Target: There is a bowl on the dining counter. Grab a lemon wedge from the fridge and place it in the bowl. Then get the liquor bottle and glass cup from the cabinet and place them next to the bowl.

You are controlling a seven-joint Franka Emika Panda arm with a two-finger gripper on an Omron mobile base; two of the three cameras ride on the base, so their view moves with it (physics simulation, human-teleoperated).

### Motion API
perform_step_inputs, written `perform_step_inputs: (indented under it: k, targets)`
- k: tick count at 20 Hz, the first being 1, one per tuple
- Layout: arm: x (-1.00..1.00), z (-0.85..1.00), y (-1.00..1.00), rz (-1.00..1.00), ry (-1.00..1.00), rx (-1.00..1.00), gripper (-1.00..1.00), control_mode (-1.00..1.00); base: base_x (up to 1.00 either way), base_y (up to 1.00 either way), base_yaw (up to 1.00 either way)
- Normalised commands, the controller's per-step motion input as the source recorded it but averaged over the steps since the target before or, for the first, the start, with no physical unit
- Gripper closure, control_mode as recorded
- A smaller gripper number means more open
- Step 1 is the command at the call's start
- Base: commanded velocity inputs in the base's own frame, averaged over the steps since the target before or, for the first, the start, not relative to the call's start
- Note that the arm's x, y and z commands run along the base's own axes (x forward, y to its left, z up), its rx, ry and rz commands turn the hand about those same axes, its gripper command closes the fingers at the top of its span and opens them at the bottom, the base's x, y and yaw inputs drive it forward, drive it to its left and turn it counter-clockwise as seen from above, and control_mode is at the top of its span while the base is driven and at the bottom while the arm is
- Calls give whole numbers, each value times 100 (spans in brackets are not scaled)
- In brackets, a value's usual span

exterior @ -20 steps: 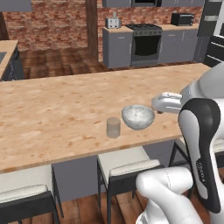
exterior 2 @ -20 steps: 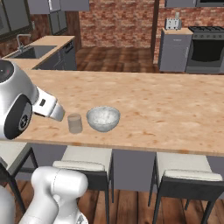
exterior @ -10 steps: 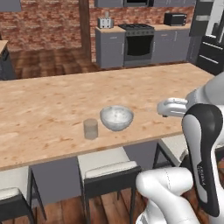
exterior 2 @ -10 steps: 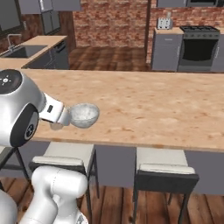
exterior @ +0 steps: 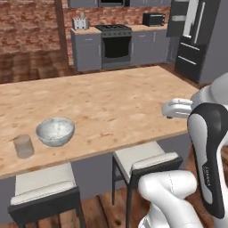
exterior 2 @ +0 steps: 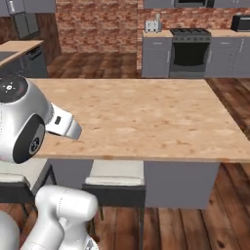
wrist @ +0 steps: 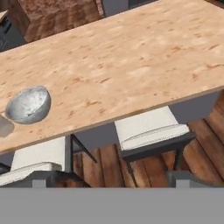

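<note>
Bowl: we see the bowl point(exterior: 55, 131) on the dining counter point(exterior: 116, 102), seemingly empty
Cup: the glass cup point(exterior: 23, 146) stands just beside it
Fridge: the fridge point(exterior: 196, 40) open, far right
Gripper: fingers spread wide, nothing held
Left: we judge the lemon wedge and bottle are not yet delivered

Even, soft rendered light across all views; no single strong source evident. Dining counter point(exterior: 111, 102) brightly and uniformly lit, wood grain slightly smeared, no glare. Faint shadow under bowl point(exterior: 55, 132) toward 6 o'clock. Dark shade beneath counter overhang and stools point(wrist: 151, 131). Robot arm point(exterior: 209, 147) shows gentle sheen, dark joint near black. Fridge point(exterior: 196, 35) at 1 o'clock dim, with pale reflection stripe. Overall low resolution, soft edges, background brick blurry. No visible lens distortion at edges.
</note>
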Motion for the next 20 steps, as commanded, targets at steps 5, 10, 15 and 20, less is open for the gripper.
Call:
perform_step_inputs:
  k: [5,10,15,20]
  targets:
    - [0,0,0,0,0,0,-100,100,0,-100,-13]
    - [0,0,0,0,0,0,-100,100,5,-100,-10]
    - [0,0,0,0,0,0,-100,100,8,-100,-8]
    - [0,0,0,0,0,0,-100,100,17,-100,-5]
